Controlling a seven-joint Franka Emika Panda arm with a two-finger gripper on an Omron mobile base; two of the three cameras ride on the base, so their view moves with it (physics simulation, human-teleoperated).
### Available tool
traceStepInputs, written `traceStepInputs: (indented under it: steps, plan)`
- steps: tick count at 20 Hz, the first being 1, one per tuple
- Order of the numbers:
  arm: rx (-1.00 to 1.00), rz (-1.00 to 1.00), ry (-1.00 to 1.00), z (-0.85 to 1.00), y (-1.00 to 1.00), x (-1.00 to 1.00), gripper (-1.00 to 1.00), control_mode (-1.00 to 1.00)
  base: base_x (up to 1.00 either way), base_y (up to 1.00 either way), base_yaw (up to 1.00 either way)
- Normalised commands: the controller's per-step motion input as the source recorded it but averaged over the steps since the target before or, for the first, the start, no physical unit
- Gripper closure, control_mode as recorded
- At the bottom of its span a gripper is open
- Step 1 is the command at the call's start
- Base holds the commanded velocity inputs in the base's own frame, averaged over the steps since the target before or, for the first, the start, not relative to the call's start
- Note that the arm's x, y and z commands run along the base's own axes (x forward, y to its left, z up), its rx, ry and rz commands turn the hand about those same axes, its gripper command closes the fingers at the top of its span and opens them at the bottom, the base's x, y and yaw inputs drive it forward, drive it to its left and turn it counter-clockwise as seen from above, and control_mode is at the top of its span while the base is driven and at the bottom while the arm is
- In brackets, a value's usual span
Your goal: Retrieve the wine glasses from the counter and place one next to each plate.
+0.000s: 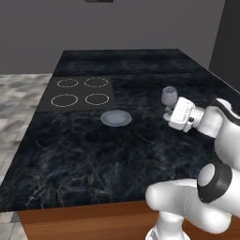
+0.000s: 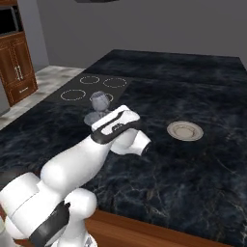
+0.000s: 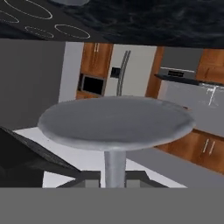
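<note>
My gripper (image 1: 168,112) is shut on the stem of a wine glass (image 1: 169,95), which it holds upright above the right part of the black island. The grey-blue plate (image 1: 116,117) lies on the island, to the left of the glass and lower. From the right side the glass (image 2: 99,101) hangs over that plate (image 2: 90,117), which my hand partly hides. The beige plate (image 2: 185,130) lies further right. In the hand view the stem (image 3: 114,164) rises between the fingertips of the gripper (image 3: 114,177) to a wide grey disc. The counter shows across the top of that view.
Several white dotted burner rings (image 1: 82,91) mark the stove area on the island's far left. The island's wooden front edge (image 1: 93,220) runs just before my base. Brown cabinets (image 2: 17,62) stand at the far left, and a fridge (image 3: 124,70) shows behind the glass.
</note>
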Motion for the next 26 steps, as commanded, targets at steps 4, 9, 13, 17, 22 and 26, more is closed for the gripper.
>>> traceStepInputs:
  steps: [4,9,13,17,22,26]
  plan:
    - [-0.02,0.26,0.00,-0.24,-0.09,0.73,1.00,-1.00,0.00,0.00,0.00]
    - [-0.03,0.24,0.04,-0.26,0.00,0.75,1.00,-1.00,0.00,0.00,0.00]
    - [0.00,0.15,0.09,-0.19,0.00,0.62,1.00,-1.00,0.00,0.00,0.00]
    - [0.00,0.04,0.04,-0.13,0.00,0.56,1.00,-1.00,0.00,0.00,0.00]
    - [-0.06,0.01,0.01,-0.09,0.10,0.37,1.00,-1.00,0.00,0.00,0.00]
    - [-0.13,0.00,0.00,-0.09,0.29,0.21,1.00,-1.00,0.00,0.00,0.00]
